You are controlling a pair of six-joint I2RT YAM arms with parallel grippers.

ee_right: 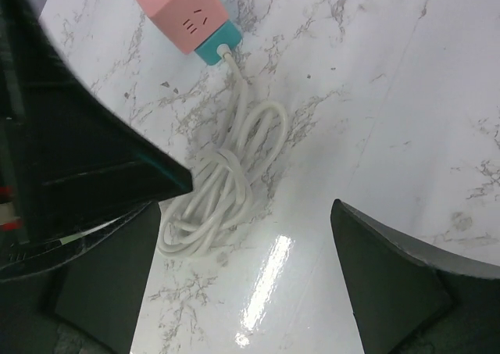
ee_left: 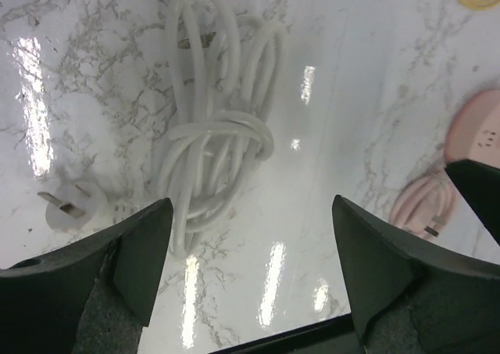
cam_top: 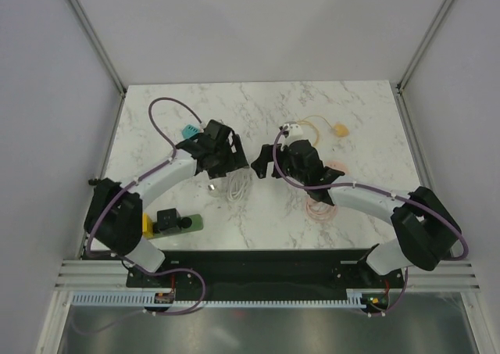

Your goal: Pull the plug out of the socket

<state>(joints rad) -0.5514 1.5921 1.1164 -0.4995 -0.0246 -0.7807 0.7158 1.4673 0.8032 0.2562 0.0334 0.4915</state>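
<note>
A white plug (ee_left: pixel 72 205) lies loose on the marble with its prongs bare, to the left of the knotted white cable bundle (ee_left: pixel 215 151). In the right wrist view the bundle (ee_right: pixel 223 186) runs by one strand up to a pink and teal cube socket (ee_right: pixel 187 14). From above only the socket's teal end (cam_top: pixel 190 130) shows behind the left arm. My left gripper (ee_left: pixel 250 244) hangs open above the table beside the bundle, holding nothing. My right gripper (ee_right: pixel 250 244) is open and empty too. From above the left gripper (cam_top: pixel 234 162) and the right gripper (cam_top: pixel 266 162) face each other over the bundle (cam_top: pixel 234 184).
A pink power strip (ee_left: pixel 480 131) with its coiled pink cable (ee_left: pixel 426 202) lies to the right. A yellow cable (cam_top: pixel 320 123) sits at the back right. A yellow, black and green block (cam_top: pixel 168 223) rests by the left arm's base.
</note>
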